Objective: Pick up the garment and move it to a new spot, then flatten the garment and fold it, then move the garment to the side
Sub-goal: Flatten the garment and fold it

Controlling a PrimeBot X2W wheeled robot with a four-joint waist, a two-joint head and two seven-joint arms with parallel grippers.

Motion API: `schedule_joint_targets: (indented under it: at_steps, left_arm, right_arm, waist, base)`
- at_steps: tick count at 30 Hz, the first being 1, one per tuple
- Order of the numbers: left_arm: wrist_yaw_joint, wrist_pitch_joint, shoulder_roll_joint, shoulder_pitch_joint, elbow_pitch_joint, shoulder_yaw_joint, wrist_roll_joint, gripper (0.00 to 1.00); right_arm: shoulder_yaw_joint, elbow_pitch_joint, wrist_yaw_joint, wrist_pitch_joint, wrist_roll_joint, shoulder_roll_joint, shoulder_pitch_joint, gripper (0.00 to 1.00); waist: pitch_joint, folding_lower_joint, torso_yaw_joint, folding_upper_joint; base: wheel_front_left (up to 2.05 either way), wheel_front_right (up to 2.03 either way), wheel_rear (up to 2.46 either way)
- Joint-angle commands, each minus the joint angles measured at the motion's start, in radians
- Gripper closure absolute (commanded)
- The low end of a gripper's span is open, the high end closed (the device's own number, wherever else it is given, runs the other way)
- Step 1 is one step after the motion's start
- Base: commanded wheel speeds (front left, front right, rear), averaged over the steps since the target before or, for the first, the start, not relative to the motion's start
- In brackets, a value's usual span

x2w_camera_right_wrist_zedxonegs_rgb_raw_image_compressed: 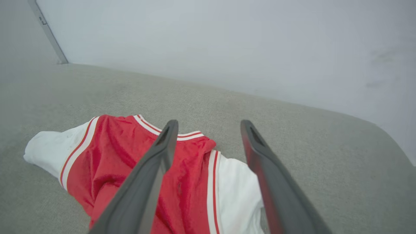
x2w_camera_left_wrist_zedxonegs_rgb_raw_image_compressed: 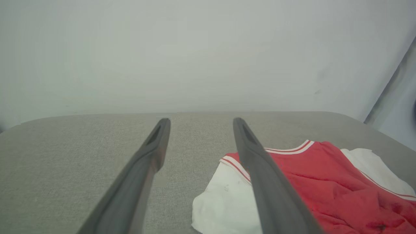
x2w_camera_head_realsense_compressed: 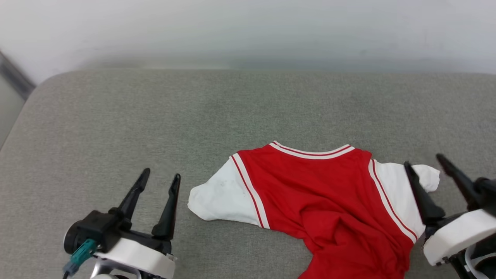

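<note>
Left hand (x2w_camera_head_realsense_compressed: 162, 173) wide open, nothing in it, down near the grey cushion (x2w_camera_head_realsense_compressed: 155, 108) and just beside one white sleeve (x2w_camera_head_realsense_compressed: 221, 197). Right hand (x2w_camera_head_realsense_compressed: 423, 159) wide open too, nothing pinched, fingers spread to either side of the other white sleeve (x2w_camera_head_realsense_compressed: 395, 186), hard to tell whether touching the cloth. Red garment (x2w_camera_head_realsense_compressed: 321, 186) lying on the cushion between both hands, striped collar (x2w_camera_head_realsense_compressed: 312, 152) at the far side, top part fairly flat, bottom part (x2w_camera_head_realsense_compressed: 348, 240) bunched up in wavy folds close to the robot. Looks like time to flatten. Go for the sleeves, not the bunched bottom. Pinch one sleeve end with each hand, grabbing only cloth and not the cushion. Pull gently toward the robot and a little apart, both hands together, to keep the collar in place. Stop after smoothing out the folds. Never pull with just one hand: likely to drag the whole thing crooked
</note>
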Motion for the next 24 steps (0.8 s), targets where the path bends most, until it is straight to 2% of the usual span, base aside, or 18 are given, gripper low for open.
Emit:
schedule_joint_targets:
  at_steps: [1,7,11,15,19,24]
  left_arm:
    - [0.001,0.044,0.013,0.002,0.001,-0.010,-0.003,0.00]
    - [0.035,0.344,0.065,-0.015,-0.064,-0.029,-0.023,0.00]
    - [0.063,0.577,0.103,-0.020,-0.120,-0.035,-0.062,0.00]
    - [0.101,0.761,0.150,-0.042,-0.158,-0.028,-0.068,0.00]
    - [0.123,0.859,0.167,-0.071,-0.181,-0.022,-0.088,0.00]
    - [0.137,0.916,0.186,-0.091,-0.170,-0.023,-0.079,0.00]
  right_arm:
    - [-0.020,-0.006,-0.001,-0.060,-0.012,0.023,-0.016,0.00]
    - [-0.093,-0.028,-0.001,-0.279,-0.076,0.093,-0.052,0.00]
    - [-0.116,-0.015,-0.001,-0.334,-0.107,0.126,-0.066,0.00]
    - [-0.124,-0.006,-0.001,-0.364,-0.118,0.145,-0.090,0.00]
    - [-0.120,0.009,-0.001,-0.383,-0.125,0.153,-0.107,0.00]
    - [-0.115,0.028,-0.001,-0.402,-0.130,0.165,-0.121,0.00]
  waist:
    - [0.020,0.0000,-0.013,0.0000]
    - [0.085,0.0000,-0.044,0.0000]
    - [0.130,0.0000,-0.063,0.0000]
    - [0.179,0.0000,-0.082,0.0000]
    - [0.212,0.0000,-0.104,0.0000]
    - [0.243,0.0000,-0.128,0.0000]
  base:
    - [0.00,0.00,0.00]
    - [0.00,0.00,0.00]
    - [0.00,0.00,0.00]
    - [0.00,0.00,0.00]
    - [0.00,0.00,0.00]
    - [0.00,0.00,0.00]
